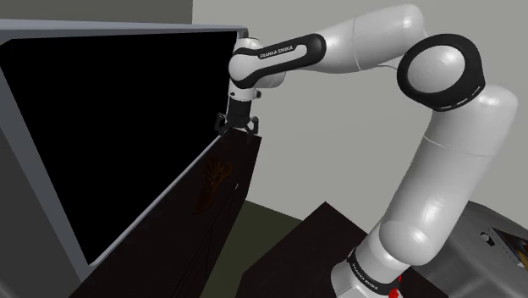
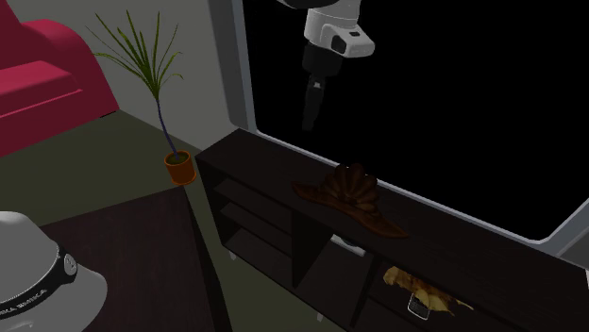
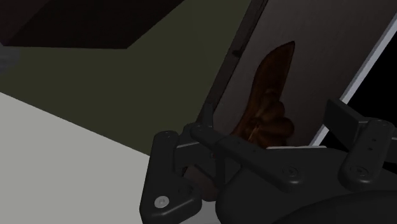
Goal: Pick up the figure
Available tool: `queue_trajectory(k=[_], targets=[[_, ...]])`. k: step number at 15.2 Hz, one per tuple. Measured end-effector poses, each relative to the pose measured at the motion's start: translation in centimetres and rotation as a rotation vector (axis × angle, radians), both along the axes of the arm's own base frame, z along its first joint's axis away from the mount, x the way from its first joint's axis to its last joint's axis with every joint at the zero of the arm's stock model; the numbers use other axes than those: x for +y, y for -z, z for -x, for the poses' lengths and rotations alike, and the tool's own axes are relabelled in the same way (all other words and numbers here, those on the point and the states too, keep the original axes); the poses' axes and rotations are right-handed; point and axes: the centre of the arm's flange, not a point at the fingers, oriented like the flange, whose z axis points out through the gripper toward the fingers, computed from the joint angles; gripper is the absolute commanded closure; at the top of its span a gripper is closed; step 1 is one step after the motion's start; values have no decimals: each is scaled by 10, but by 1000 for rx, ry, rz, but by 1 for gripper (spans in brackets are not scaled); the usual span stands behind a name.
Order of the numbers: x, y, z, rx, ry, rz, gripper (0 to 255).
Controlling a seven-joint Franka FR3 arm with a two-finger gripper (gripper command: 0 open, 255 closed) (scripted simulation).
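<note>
Behind a grey frame (image 2: 240,75) is a big black area, and my arm (image 1: 440,169) reaches toward the low dark cabinet (image 2: 453,253) in front of it. The brown figure (image 2: 351,196) lies untouched midway along the cabinet top. My gripper (image 1: 237,129) hangs released, jaws apart, above that top, to the second exterior view's left of the figure. I judge this the approach: next I must shift over the figure and descend.

Dim in all three views, under soft, even light. Brightest on the white arm (image 1: 457,161) and the grey wall (image 1: 338,144), with gentle shading down the arm's underside. Murky over the dark shelf unit (image 2: 255,156), leaving the brown figure (image 2: 354,193) faint against it. Flat and featureless in the black area (image 1: 110,127) beside the shelf unit, swallowing all detail there.
</note>
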Motion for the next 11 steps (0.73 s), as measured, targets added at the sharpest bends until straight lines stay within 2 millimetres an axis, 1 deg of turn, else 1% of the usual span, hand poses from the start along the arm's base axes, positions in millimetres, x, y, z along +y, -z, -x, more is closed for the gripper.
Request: queue_trajectory(k=[1,3,4,5,7,11], targets=[[-2,7,-11,7,16,-4,0],[-2,28,-33,19,49,-11,0],[-4,37,-40,26,65,-15,0],[-3,50,-53,31,81,-18,0],[-5,68,-67,45,114,-26,0],[-12,113,-104,71,179,-41,0]])
